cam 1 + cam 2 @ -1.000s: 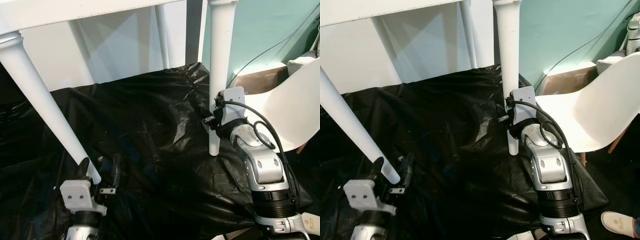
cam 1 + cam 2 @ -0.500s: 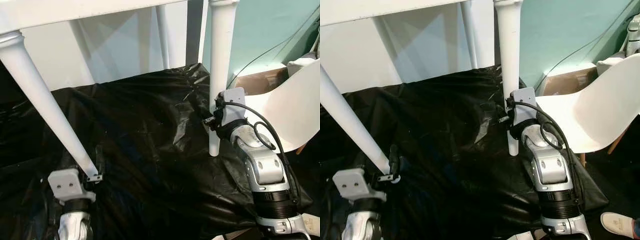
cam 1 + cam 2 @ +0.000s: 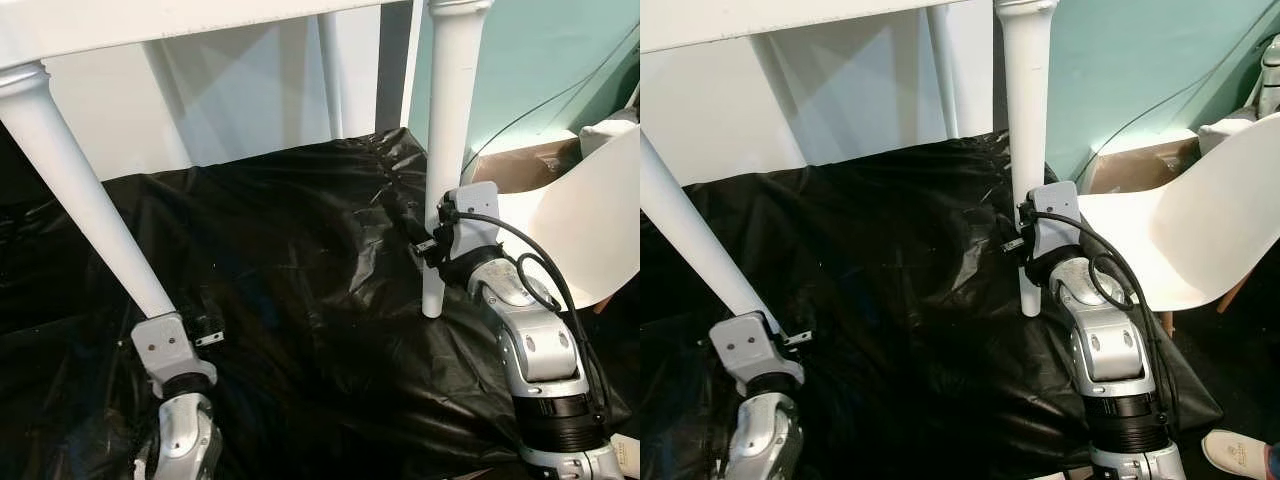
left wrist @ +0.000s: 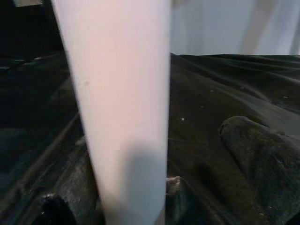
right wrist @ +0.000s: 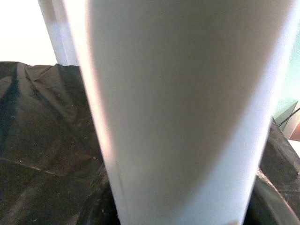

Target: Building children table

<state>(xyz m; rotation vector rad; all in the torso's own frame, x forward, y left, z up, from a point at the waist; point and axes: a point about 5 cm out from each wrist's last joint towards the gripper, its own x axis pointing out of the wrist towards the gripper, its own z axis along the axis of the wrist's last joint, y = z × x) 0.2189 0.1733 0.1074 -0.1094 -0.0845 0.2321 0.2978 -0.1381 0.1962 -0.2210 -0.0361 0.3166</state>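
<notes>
Nearest us, at about seven o'clock, our left gripper [image 3: 205, 328] sits at the foot of the slanted table leg [image 3: 85, 205], just above the black plastic sheet [image 3: 300, 260] spread over the floor. The wrist camera looks straight onto that white leg from very close, with a dark finger [image 4: 255, 154] beside it, but we cannot tell whether the fingers are spread or pressed onto the leg.

At about three o'clock our right gripper [image 3: 425, 240] is against the upright table leg [image 3: 445, 140], a little above its foot, which rests on the sheet. Whether its fingers pinch the leg or stand apart we cannot tell — the leg hides them.

Further right stands a white chair [image 3: 1185, 235], with a cardboard box [image 3: 1130, 165] behind it against the teal wall [image 3: 1140, 60]. Above and beyond runs the white table top [image 3: 150, 25] — its far legs stand at twelve o'clock.
</notes>
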